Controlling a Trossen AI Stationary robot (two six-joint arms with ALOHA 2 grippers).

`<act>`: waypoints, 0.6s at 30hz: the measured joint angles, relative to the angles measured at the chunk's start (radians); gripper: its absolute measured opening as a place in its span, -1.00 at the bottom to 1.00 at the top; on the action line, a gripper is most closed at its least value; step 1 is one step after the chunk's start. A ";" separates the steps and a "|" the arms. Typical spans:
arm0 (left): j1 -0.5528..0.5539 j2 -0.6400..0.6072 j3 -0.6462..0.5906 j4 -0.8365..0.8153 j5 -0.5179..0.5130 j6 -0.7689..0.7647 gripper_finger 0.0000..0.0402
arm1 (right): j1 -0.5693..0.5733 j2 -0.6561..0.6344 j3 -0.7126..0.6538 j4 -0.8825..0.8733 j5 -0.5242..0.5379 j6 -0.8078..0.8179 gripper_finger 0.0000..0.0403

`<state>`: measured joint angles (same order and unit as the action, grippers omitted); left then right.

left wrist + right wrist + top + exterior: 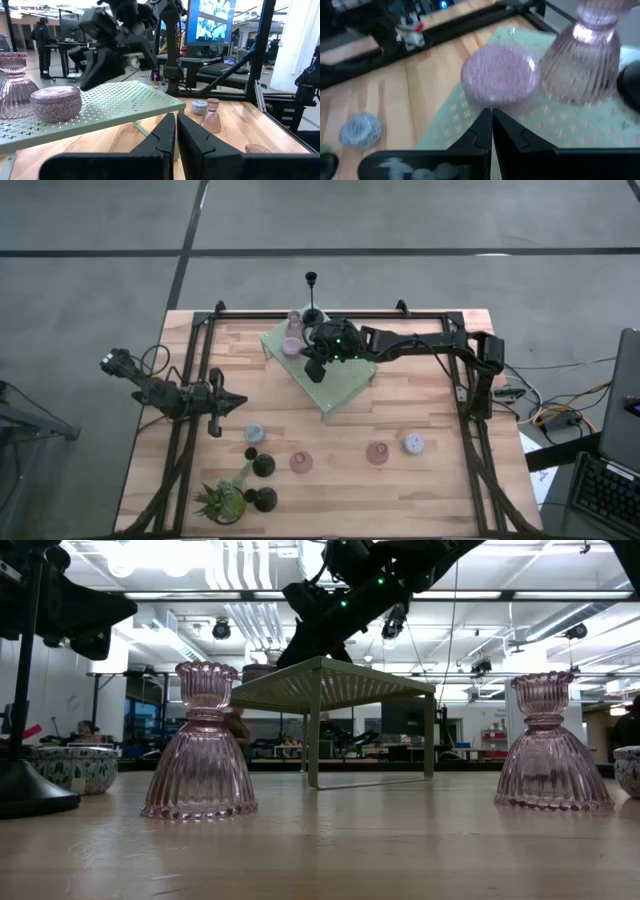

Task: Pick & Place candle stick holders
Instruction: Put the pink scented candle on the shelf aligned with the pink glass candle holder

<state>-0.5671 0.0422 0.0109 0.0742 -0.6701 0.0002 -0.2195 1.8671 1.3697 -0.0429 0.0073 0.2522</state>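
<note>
Pink holders are sitting on the green stand (335,375): a round cup (501,75) and a ribbed one (585,65). I'm hovering the right gripper (316,367) there, jaws closed, empty. Left gripper (214,418) is idling, closed. Several holders (377,452) are waiting on the table (420,500).

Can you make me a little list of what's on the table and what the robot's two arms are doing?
Green stand: middle back of the table, perforated top.
On the stand: round pink cup, ribbed pink glass holder, black stemmed holder.
Right tool: fingers shut, empty, above the stand, close to the pink cup.
Left tool: shut, empty, waiting at the table's left side.
On the bare table: pink glass holders, blue-grey cups, black holders, spiky potted plant.
</note>
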 joint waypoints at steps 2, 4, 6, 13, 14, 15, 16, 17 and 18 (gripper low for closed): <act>0.000 0.000 0.000 0.000 0.000 0.000 -0.90 | 0.027 -0.001 -0.009 0.003 0.008 -0.010 -0.96; 0.000 0.000 0.000 0.000 0.000 0.000 -0.90 | 0.065 -0.002 -0.012 0.078 0.007 -0.049 -0.96; 0.000 0.000 0.000 0.000 0.000 0.000 -0.90 | 0.092 0.002 0.012 0.164 -0.013 -0.058 -0.96; 0.000 0.000 0.000 0.000 0.000 0.000 -0.90 | 0.072 0.046 0.258 0.101 0.008 -0.143 -0.96; 0.000 0.000 0.000 0.000 0.000 0.000 -0.90 | 0.060 0.062 0.325 0.065 -0.014 -0.143 -0.96; 0.000 0.000 0.000 0.000 0.000 0.000 -0.90 | 0.050 0.083 0.401 0.013 -0.031 -0.143 -0.96; 0.000 0.000 0.000 0.000 0.000 0.000 -0.90 | 0.042 0.110 0.475 -0.057 -0.038 -0.149 -0.96; 0.000 0.000 0.000 0.000 0.000 0.000 -0.90 | 0.036 0.145 0.552 -0.129 -0.038 -0.162 -0.96; 0.000 0.000 0.000 0.000 0.000 0.000 -0.90 | 0.031 0.180 0.620 -0.205 -0.038 -0.176 -0.96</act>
<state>-0.5671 0.0418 0.0109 0.0742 -0.6701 0.0002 -0.1890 2.0468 1.9894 -0.2475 -0.0303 0.0758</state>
